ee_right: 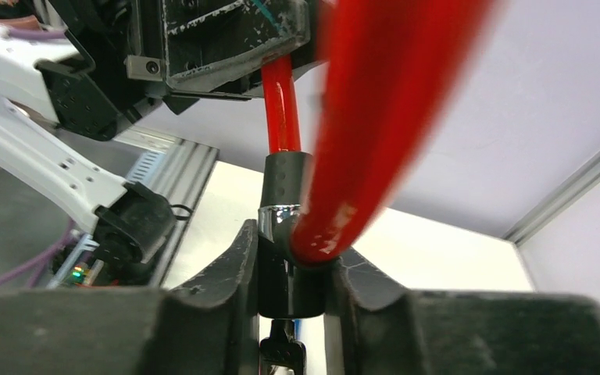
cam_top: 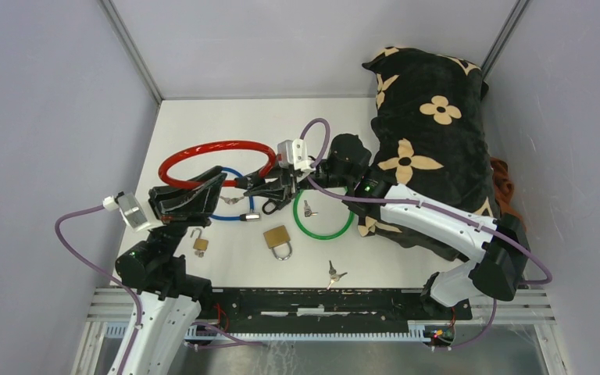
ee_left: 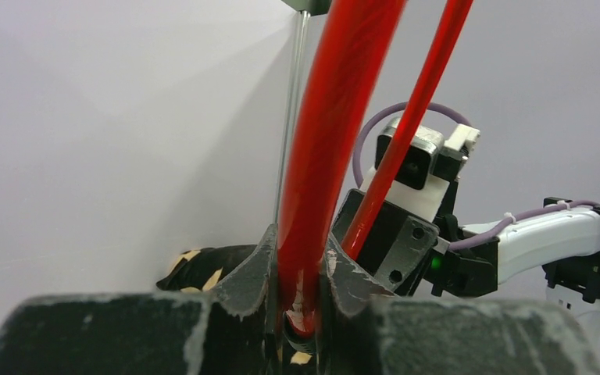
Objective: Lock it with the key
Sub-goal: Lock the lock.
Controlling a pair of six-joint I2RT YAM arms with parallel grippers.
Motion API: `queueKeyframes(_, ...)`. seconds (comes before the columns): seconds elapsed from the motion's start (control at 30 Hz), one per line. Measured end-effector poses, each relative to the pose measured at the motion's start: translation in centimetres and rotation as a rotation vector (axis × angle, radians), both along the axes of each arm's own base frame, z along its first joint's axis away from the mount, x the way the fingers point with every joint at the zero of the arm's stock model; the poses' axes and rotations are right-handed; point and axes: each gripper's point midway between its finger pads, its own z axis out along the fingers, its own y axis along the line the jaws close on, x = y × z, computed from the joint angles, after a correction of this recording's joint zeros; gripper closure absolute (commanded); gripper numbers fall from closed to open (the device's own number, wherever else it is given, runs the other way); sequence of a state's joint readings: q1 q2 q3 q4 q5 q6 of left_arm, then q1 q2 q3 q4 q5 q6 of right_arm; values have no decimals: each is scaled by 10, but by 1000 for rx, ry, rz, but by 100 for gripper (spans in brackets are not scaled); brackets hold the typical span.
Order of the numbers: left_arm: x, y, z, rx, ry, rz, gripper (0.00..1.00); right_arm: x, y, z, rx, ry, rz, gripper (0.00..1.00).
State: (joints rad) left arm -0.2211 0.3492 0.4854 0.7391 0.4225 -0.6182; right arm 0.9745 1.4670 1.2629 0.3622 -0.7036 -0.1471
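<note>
Two white-and-black robot arms rise from the near edge of a white surface (cam_top: 187,125). Just beyond their bases a small bunch of silver keys (cam_top: 334,273) lies flat, apart from everything else. Further in sit a large brass padlock (cam_top: 279,238) and, to its left, a smaller brass padlock (cam_top: 200,244).

Past these, the left gripper (ee_left: 301,238) is pressed onto a red plastic-coated cable lock (cam_top: 219,148), pinching the thick cable between its fingers. Its wrist view shows the cable rising straight up out of the grip. The red loop spreads left and back, held high in the air, and crosses over a thin blue cable (cam_top: 226,218) lying on the surface.

At the middle, the right gripper (ee_right: 295,242) reaches in from the right and pinches the black lock barrel (ee_right: 285,183) with its chrome band, where the red cable's ends meet. Something dark hangs below the barrel; I cannot tell what it is. Just to the right lies a green cable ring (cam_top: 344,226) with a pair of silver keys (cam_top: 308,209) resting inside it.

Farthest back on the right lies a black plush cushion with beige flower shapes (cam_top: 430,148).
</note>
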Motion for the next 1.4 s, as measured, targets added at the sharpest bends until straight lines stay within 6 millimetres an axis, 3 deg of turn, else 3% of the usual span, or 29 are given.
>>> queueKeyframes(0.1, 0, 0, 0, -4, 2, -2, 96, 0, 0, 0, 1, -1, 2, 100)
queueKeyframes(0.2, -1, -1, 0, -7, 11, -19, 69, -1, 0, 0, 1, 0, 4, 100)
queueKeyframes(0.4, -9, -10, -4, 6, 27, -96, 47, -5, 1, -5, -19, 14, 19, 100)
queueKeyframes(0.63, -1, -21, -28, 28, 109, -170, 48, -15, 11, -2, -27, 28, 57, 100)
queueKeyframes(0.8, 4, -24, -38, 33, 143, -191, 96, -17, 20, 5, -23, 35, 76, 100)
queueKeyframes(0.97, 4, -22, -36, 17, 137, -182, 98, -17, 21, 7, -22, 32, 77, 100)
queueKeyframes(1.1, 3, -21, -36, 12, 134, -178, 98, -17, 22, 5, -29, 37, 77, 81)
queueKeyframes(1.2, 2, -20, -35, 9, 130, -176, 98, -18, 22, 6, -28, 30, 79, 61)
queueKeyframes(1.4, 3, -16, -31, -18, 127, -156, 98, -20, 19, 9, -24, -2, 74, 33)
